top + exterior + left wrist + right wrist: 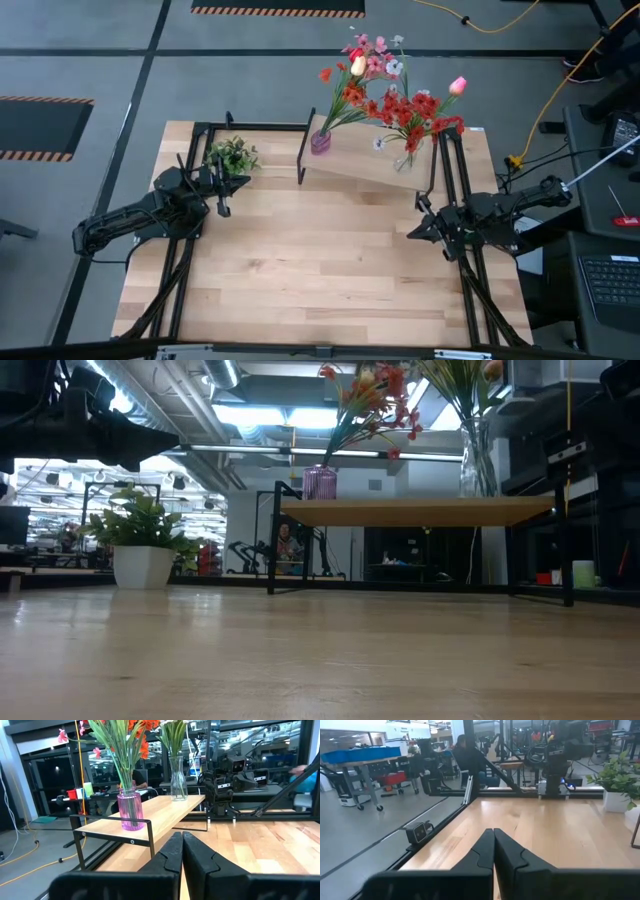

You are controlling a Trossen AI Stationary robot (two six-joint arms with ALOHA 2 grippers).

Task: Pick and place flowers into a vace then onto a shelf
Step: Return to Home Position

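Two vases stand on the shelf (pixel 370 165), a light-wood board on black legs at the table's far side. A purple vase (pixel 129 810) holds flowers (pixel 362 70) with red, orange and pink blooms. A clear glass vase (pixel 178 777) holds red flowers (pixel 415 112). In the low view the purple vase (pixel 319 483) and the clear vase (pixel 475 460) rest by their bases on the shelf (pixel 410 512). My left gripper (pixel 223 205) waits shut at the table's left side. My right gripper (pixel 412 232) waits shut at the right side. Neither touches anything.
A small bushy green plant in a white pot (pixel 143 550) stands at the far left of the table (pixel 310 270), close to the left gripper. Black frame rails run along both sides of the table. A person shows in the room beyond.
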